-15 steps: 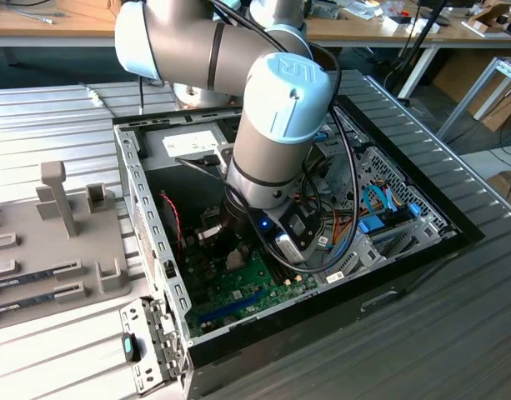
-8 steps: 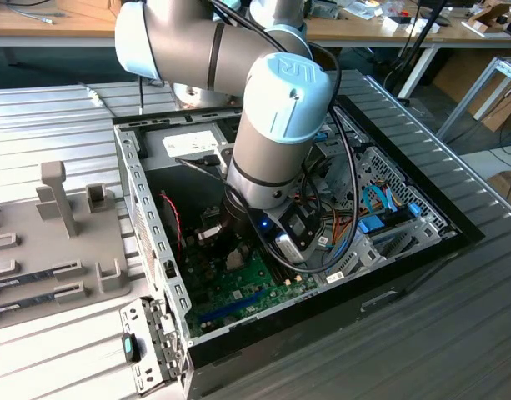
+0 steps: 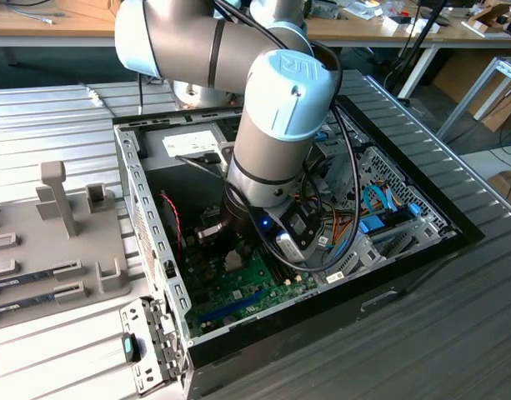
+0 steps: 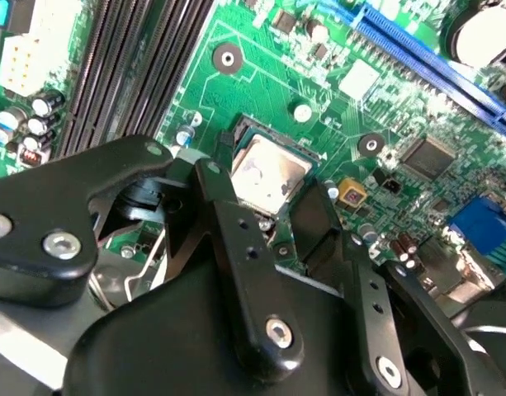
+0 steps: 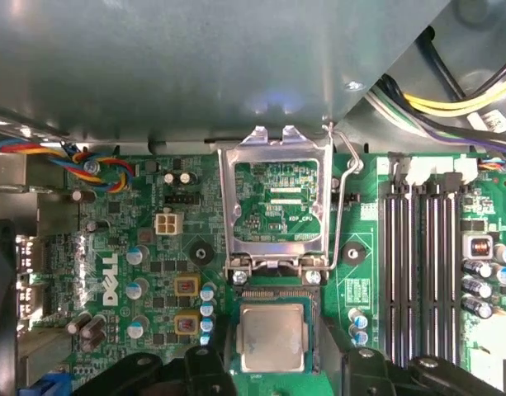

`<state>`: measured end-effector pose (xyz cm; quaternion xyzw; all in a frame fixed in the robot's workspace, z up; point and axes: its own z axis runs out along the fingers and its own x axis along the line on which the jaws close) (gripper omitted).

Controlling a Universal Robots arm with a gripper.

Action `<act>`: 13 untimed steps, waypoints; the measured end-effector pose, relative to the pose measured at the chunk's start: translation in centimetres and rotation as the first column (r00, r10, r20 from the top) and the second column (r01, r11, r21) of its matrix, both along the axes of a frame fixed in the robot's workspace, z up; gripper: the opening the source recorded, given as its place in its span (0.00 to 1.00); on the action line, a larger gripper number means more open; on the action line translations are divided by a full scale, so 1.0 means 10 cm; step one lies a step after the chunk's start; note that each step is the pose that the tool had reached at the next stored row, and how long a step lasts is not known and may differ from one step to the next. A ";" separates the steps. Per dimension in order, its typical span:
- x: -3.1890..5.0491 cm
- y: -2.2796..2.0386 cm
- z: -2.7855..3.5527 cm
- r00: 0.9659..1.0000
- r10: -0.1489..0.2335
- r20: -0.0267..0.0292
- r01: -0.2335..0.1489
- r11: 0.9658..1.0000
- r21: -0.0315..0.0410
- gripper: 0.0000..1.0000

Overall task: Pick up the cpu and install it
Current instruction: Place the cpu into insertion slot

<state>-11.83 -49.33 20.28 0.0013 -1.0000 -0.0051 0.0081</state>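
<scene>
The cpu (image 5: 271, 337), a silvery square with a thin green rim, lies flat in the socket on the green motherboard (image 5: 153, 272). The second wrist view shows the cpu (image 4: 267, 172) framed by the black socket edge. My gripper (image 5: 281, 370) hangs right over it, with one black finger (image 5: 205, 367) beside one edge and the other finger (image 5: 361, 367) beyond the opposite edge, a strip of board showing between. The gripper (image 4: 262, 196) stands open around the chip. In the exterior view the arm (image 3: 276, 142) reaches down into the open computer case (image 3: 147, 217).
The socket's metal load plate (image 5: 277, 202) stands flipped open beside the cpu, its wire lever (image 5: 343, 206) raised. Memory slots (image 5: 426, 264), coloured cables (image 5: 96, 169) and a blue slot (image 4: 426, 58) surround the socket. A grey fixture tray (image 3: 55, 242) lies outside the case.
</scene>
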 end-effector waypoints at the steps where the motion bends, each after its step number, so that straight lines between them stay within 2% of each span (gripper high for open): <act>1: 0.000 0.001 0.005 1.000 0.000 0.000 0.000 1.000 0.000 0.55; 12: 0.000 0.001 0.045 1.000 0.000 0.000 0.000 1.000 0.000 0.55; 13: 0.000 0.000 0.046 1.000 0.000 0.000 0.000 1.000 0.000 0.46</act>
